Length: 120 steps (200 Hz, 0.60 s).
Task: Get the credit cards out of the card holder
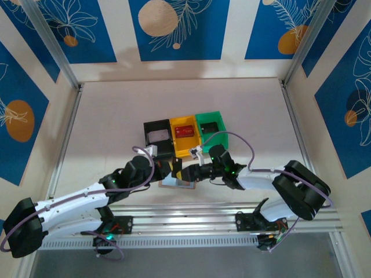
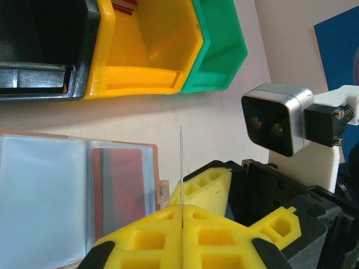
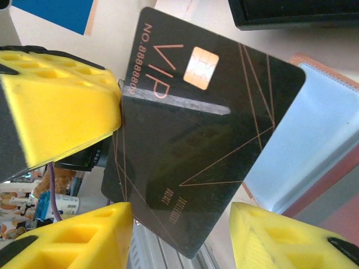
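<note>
Right wrist: left jaws pinch a black card (image 3: 196,145) hiding much of the card holder (image 3: 314,140); right jaws spread.

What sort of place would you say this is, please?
Probably a robot lab work cell: a pale table fenced by metal frame posts, blue leaf-print wall panels, and two robot arms bolted at the near edge, facing three small plastic bins.
</note>
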### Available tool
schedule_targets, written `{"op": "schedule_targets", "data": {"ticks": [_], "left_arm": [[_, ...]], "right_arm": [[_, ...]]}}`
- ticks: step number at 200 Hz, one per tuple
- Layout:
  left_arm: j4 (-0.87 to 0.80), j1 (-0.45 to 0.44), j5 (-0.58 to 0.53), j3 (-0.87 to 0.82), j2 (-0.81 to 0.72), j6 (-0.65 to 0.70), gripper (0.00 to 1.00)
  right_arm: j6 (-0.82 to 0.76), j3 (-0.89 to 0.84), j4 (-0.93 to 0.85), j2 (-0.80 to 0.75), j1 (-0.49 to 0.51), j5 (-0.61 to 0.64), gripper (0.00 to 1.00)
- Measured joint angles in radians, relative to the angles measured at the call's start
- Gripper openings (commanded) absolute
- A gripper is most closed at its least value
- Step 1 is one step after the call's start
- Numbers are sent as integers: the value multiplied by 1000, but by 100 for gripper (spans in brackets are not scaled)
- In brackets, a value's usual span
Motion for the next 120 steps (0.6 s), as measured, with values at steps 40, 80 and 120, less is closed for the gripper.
{"op": "schedule_targets", "data": {"ticks": [40, 80, 120], "left_arm": [[0, 0, 3, 0, 1, 0, 0], [15, 0, 7, 0, 3, -4, 0], [31, 1, 6, 0, 3, -8, 0]], "right_arm": [[11, 1, 23, 11, 6, -7, 49], [13, 4, 32, 6, 6, -13, 45], [19, 4, 8, -24, 5, -5, 41]]}}
